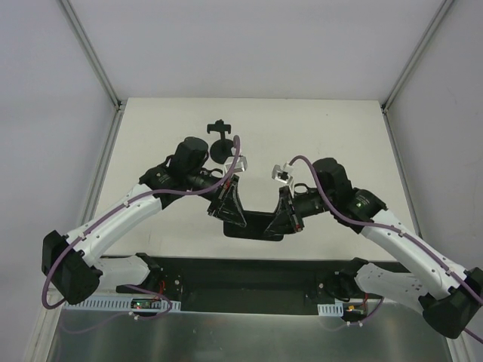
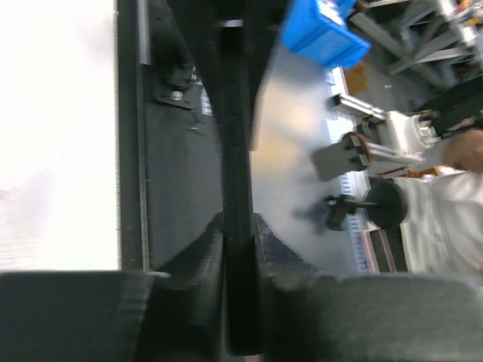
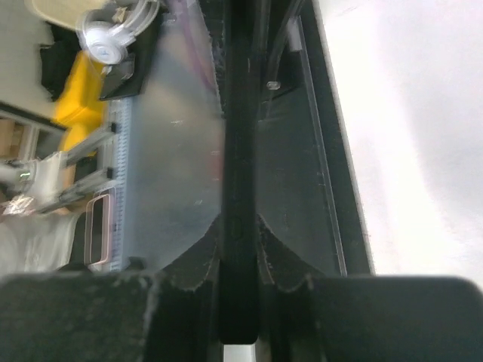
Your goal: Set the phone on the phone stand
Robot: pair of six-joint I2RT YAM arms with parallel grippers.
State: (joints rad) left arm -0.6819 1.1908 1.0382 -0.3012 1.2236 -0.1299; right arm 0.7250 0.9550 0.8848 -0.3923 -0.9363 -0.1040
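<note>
Shared phone [image 1: 256,226], near edge.
Your left gripper [image 1: 232,215] and right gripper [image 1: 283,217] both clamp it, probably regripping; phone stand [image 1: 220,139] near far edge.

The phone [image 1: 256,225] and phone stand [image 1: 220,143] are plain black, the table [image 1: 324,128] is off-white, the cables [image 1: 239,151] are purple, and a bin [image 2: 321,34] is blue.

White links [image 1: 113,222], black joints [image 1: 69,271] and purple cables [image 1: 189,194] lead to the black left pincer [image 1: 238,220] and right pincer [image 1: 284,220].
</note>
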